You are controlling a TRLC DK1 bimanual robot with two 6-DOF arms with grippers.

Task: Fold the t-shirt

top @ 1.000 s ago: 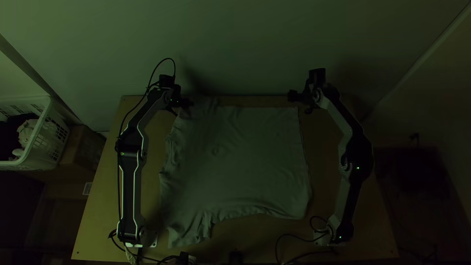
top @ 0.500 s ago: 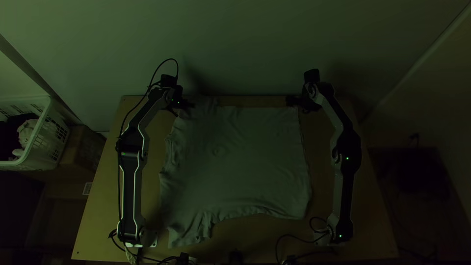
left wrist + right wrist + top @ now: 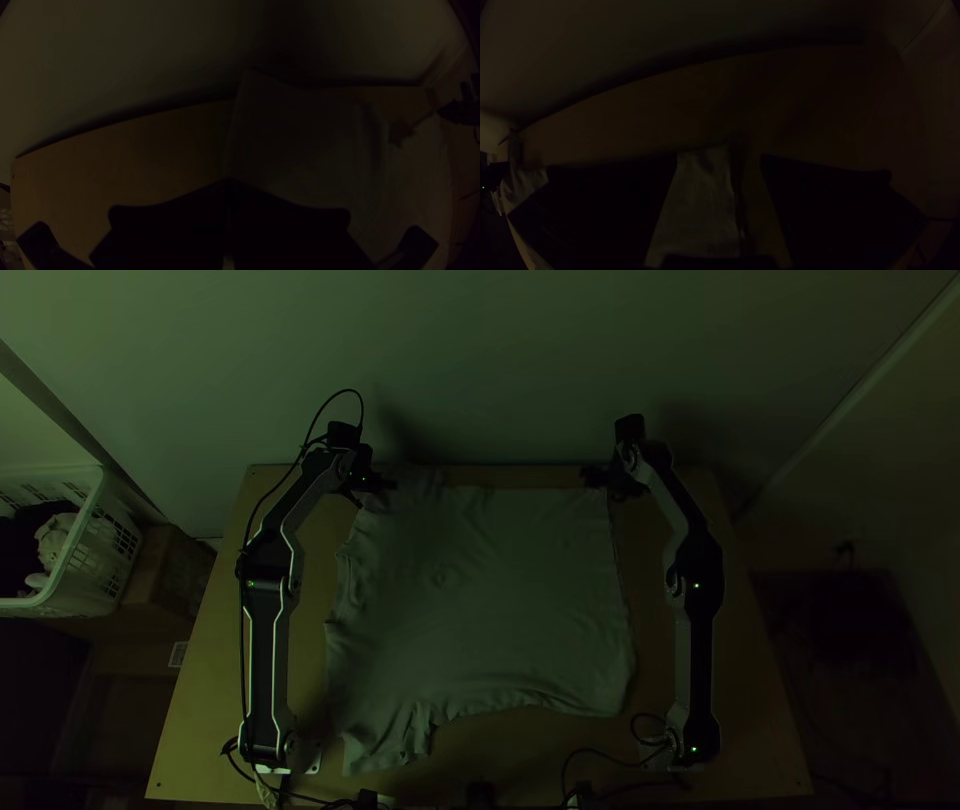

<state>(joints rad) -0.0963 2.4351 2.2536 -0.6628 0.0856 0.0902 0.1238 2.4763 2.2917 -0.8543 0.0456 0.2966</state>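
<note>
Across the tabletop (image 3: 205,710), the right pincer (image 3: 592,478) had edged inward, wide open at the spread t-shirt's (image 3: 490,610) far corner, the left pincer (image 3: 386,483) staying open at its fabric.

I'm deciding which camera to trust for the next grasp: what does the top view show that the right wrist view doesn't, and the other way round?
Top view: the t-shirt spread out, with its near sleeve, and the right arm's base.

Right wrist view: the right gripper's two fingers apart, with a strip of shirt in the gap.

Both: the shirt's far right corner, the table's bare wood beyond it and the wall behind.
</note>
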